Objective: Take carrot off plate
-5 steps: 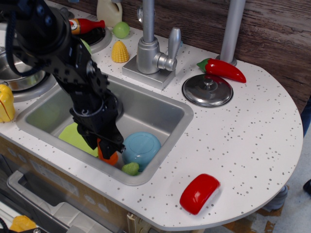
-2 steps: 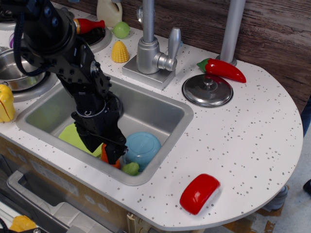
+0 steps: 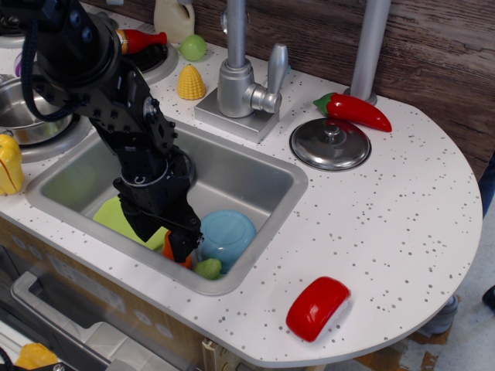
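My black gripper (image 3: 176,246) is low in the sink, at the front, between the lime-green plate (image 3: 114,215) and a light-blue bowl (image 3: 225,234). The fingers close around the orange carrot (image 3: 168,246). Only a strip of orange shows between them, and the rest is hidden. The carrot sits at the plate's right edge, close to the bowl. I cannot tell whether it still touches the plate.
A small green piece (image 3: 207,268) lies by the sink's front wall (image 3: 232,282). On the counter are a yellow corn (image 3: 190,82), the faucet (image 3: 236,77), a red chili (image 3: 354,110), a metal lid (image 3: 330,143) and a red object (image 3: 316,307).
Since one second ago the gripper has gone down and a little to the right, and now covers most of the carrot. Nothing has moved in the last half second.
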Controlling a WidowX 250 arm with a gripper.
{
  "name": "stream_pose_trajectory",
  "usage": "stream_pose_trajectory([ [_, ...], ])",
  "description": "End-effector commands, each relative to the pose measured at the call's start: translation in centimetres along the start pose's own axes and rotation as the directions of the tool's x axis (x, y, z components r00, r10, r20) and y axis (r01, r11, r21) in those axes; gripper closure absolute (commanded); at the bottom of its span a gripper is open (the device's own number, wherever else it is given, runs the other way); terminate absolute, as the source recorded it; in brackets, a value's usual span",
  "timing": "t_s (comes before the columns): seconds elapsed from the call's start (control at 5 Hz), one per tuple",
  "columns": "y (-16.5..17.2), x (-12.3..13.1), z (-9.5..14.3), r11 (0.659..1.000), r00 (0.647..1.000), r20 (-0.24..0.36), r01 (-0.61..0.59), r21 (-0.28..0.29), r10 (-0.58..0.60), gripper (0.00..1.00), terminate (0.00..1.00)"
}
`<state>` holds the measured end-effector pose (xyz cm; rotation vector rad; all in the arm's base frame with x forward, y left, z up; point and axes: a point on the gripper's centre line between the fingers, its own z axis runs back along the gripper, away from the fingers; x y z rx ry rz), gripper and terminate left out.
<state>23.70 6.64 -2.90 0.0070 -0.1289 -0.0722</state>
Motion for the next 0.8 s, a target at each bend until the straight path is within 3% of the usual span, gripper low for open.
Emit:
stream_pose_trajectory([
  [0.0, 0.43, 0.66, 0.54, 1.000, 0.999, 0.029, 0.013, 0.010, -0.014, 0.00, 0.00],
  [0.4, 0.43, 0.66, 0.54, 1.000, 0.999, 0.029, 0.013, 0.010, -0.014, 0.00, 0.00],
  [0.6, 0.43, 0.66, 0.54, 1.000, 0.999, 0.029, 0.013, 0.010, -0.014, 0.00, 1.00],
])
